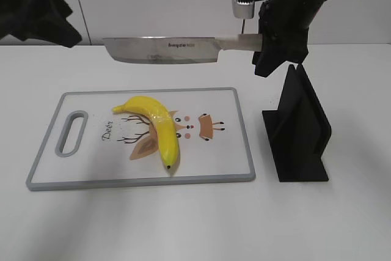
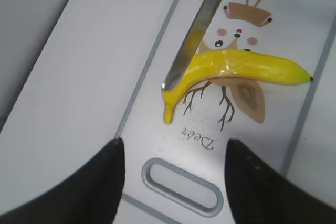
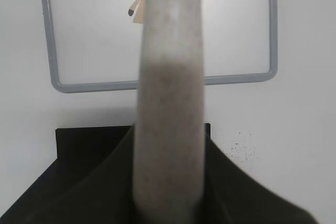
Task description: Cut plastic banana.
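Note:
The yellow plastic banana (image 1: 156, 125) lies whole on the white cutting board (image 1: 226, 151), dark tip toward the front edge; it also shows in the left wrist view (image 2: 247, 67). My right gripper (image 1: 266, 44) is shut on the handle (image 3: 169, 103) of a steel knife (image 1: 165, 49), held level high above the board's far edge, blade pointing left. The blade (image 2: 197, 27) crosses over the banana in the left wrist view. My left gripper (image 2: 174, 169) is open and empty, high above the board's handle slot (image 2: 181, 184); in the exterior view only part of its arm (image 1: 33, 7) shows.
A black knife stand (image 1: 299, 129) sits on the white table right of the board, also under the knife handle in the right wrist view (image 3: 79, 150). The board (image 2: 157, 51) has a grey rim and a deer drawing.

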